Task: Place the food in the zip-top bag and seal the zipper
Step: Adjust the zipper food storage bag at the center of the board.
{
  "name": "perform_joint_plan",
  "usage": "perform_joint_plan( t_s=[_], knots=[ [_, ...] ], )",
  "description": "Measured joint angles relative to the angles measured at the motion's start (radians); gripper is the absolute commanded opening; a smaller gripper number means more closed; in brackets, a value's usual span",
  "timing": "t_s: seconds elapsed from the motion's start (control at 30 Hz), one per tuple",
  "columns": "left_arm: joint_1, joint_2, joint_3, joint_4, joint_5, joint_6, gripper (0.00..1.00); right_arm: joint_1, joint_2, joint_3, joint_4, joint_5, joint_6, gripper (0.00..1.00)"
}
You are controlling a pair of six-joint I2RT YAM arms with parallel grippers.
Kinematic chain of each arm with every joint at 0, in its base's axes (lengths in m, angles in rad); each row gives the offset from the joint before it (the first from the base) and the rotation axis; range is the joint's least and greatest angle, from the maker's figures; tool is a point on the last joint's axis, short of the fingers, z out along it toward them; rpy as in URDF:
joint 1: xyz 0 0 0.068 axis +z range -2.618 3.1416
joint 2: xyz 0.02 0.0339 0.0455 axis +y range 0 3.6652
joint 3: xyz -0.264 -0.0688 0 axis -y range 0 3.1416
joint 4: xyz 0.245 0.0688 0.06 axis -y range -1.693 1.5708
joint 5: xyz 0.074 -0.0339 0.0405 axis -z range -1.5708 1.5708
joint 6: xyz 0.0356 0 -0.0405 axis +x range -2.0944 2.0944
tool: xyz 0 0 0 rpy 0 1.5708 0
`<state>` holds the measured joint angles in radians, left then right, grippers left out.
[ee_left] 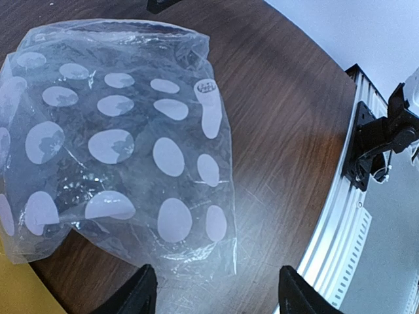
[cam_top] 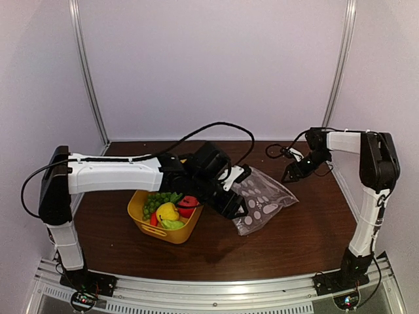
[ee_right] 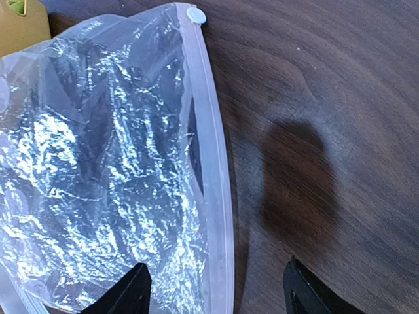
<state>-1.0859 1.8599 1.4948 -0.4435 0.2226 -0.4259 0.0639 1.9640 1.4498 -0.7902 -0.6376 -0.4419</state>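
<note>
Lying nearest in the yellow tub point(cam_top: 171, 233), the food point(cam_top: 167, 208) is not yet bagged. Beside it, the zip-top bag point(cam_top: 262, 203) lies flat: thin, limp, slippery (grasp the stiffer zipper point(ee_right: 213, 170)). Left gripper point(ee_left: 216, 289) and right gripper point(ee_right: 213, 291) hover wide, empty.

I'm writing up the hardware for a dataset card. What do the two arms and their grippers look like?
Both arms are alike: the left arm and right arm have white link covers with black joint housings. A thin black cable loops behind the left arm. The left gripper and right gripper each have two matte black tapering fingers. No markings are legible.
</note>
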Motion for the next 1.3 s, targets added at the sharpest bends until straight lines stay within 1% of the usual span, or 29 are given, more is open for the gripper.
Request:
perform_joint_plan(
  t_s=[0.13, 0.33, 0.47, 0.67, 0.8, 0.9, 1.0, 1.17, 1.3],
  knots=[
    [-0.004, 0.037, 0.008, 0.002, -0.017, -0.05, 0.64, 0.0, 0.09, 0.05, -0.009, -0.02, -0.007, 0.68],
    [0.0, 0.083, 0.035, 0.01, -0.051, -0.091, 0.64, 0.001, 0.216, 0.17, -0.054, -0.082, -0.05, 0.57],
    [0.0, 0.097, 0.039, 0.018, -0.07, -0.101, 0.62, 0.005, 0.238, 0.182, -0.096, -0.13, -0.085, 0.42],
    [0.0, 0.109, 0.036, 0.035, -0.085, -0.114, 0.59, 0.01, 0.238, 0.182, -0.142, -0.169, -0.115, 0.15],
    [0.0, 0.112, 0.02, 0.048, -0.101, -0.119, 0.59, 0.01, 0.237, 0.182, -0.173, -0.194, -0.128, 0.0],
    [0.0, 0.112, 0.014, 0.051, -0.112, -0.119, 0.59, 0.008, 0.223, 0.182, -0.192, -0.201, -0.131, 0.0],
    [0.0, 0.112, 0.007, 0.057, -0.122, -0.119, 0.6, 0.003, 0.174, 0.182, -0.211, -0.2, -0.132, 0.0],
    [0.0, 0.111, -0.005, 0.063, -0.133, -0.119, 0.62, -0.007, 0.002, 0.191, -0.248, -0.174, -0.132, 0.0],
    [0.0, 0.078, -0.031, 0.087, -0.138, -0.118, 0.63, -0.025, -0.126, 0.291, -0.294, -0.102, -0.129, 0.0]
  ],
)
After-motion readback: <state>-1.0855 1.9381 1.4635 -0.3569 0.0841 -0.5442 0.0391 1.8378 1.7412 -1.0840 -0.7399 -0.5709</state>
